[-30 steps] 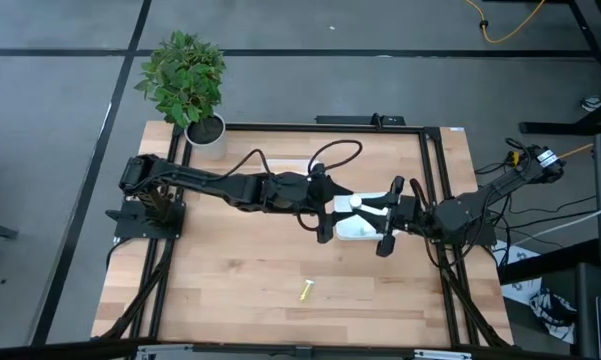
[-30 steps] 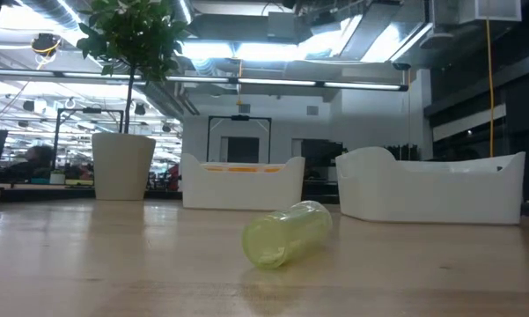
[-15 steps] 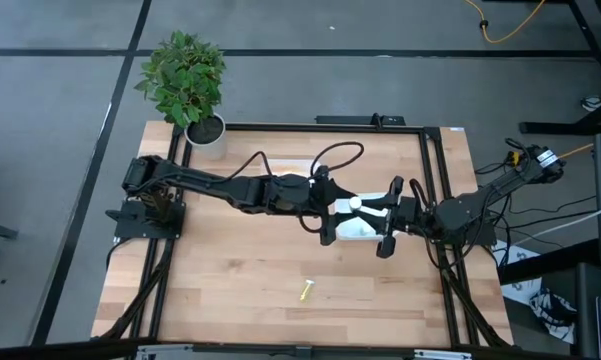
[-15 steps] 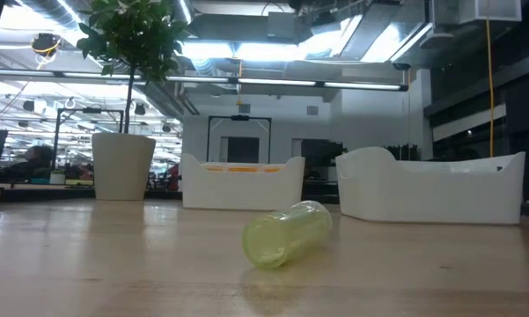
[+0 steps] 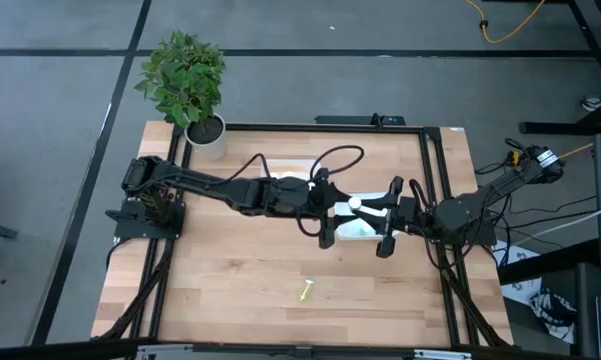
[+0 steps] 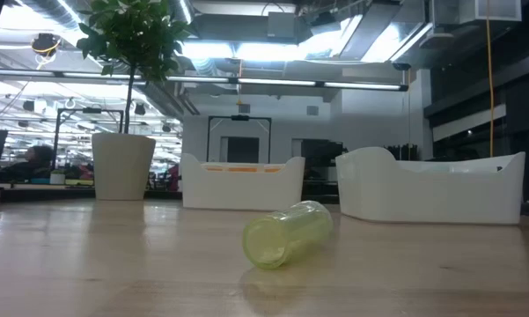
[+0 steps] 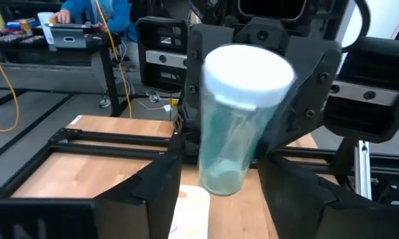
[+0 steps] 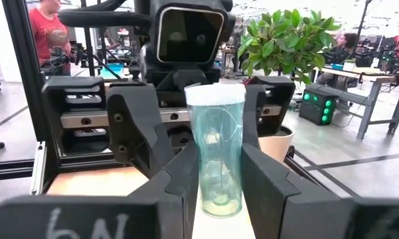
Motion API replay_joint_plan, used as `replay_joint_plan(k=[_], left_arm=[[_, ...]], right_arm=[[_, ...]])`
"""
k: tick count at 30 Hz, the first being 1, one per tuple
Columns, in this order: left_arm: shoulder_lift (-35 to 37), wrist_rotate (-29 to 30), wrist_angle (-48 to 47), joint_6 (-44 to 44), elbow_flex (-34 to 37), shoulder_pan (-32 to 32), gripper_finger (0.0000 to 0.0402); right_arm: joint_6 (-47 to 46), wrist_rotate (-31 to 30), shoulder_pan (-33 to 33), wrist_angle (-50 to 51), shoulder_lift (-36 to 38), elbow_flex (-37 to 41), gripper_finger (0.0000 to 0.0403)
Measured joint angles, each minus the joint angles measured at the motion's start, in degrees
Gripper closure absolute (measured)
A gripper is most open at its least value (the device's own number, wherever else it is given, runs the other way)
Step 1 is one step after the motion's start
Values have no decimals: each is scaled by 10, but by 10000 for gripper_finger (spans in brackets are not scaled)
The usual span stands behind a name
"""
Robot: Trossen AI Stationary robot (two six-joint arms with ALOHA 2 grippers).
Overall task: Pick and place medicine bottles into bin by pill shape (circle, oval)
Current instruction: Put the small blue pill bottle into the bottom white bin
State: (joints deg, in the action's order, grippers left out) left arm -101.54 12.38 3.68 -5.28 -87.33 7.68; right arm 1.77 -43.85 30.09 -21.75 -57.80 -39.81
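A teal medicine bottle point(image 8: 216, 154) with a white cap stands upright in the air between both grippers, above a white bin point(image 5: 360, 230) at the table's middle. My right gripper point(image 8: 219, 199) is shut on it, coming from the table's right. My left gripper point(image 7: 222, 192) faces it from the left, open, one finger on either side of the bottle; I cannot tell whether they touch it. A yellow-green bottle point(image 5: 306, 291) lies on its side on the wood near the front edge, also in the low view point(image 6: 286, 233). My right gripper pinches the teal bottle's lower body point(image 8: 219, 189) between its two fingers. The fingers lie level, coming from the table's right and across the bottle. The bottle stands upright, cap up, lifted clear above the white bin.
Two white bins point(image 6: 242, 180) point(image 6: 431, 187) stand behind the yellow-green bottle in the low view. A potted plant point(image 5: 185, 80) stands at the far left corner. A black frame point(image 5: 435, 180) runs along the table's edges. Bare wood lies in front of the arms.
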Motion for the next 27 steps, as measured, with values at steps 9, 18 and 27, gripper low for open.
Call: replay_joint_plan(k=[9, 18, 27], left_arm=[[0, 0, 0, 13, 0, 0, 281], [0, 2, -2, 14, 0, 0, 332], [0, 1, -5, 11, 0, 0, 333]], right_arm=[[-1, 0, 0, 1, 0, 0, 304], [-1, -4, 0, 2, 0, 0, 304], [0, -2, 0, 3, 0, 0, 304]])
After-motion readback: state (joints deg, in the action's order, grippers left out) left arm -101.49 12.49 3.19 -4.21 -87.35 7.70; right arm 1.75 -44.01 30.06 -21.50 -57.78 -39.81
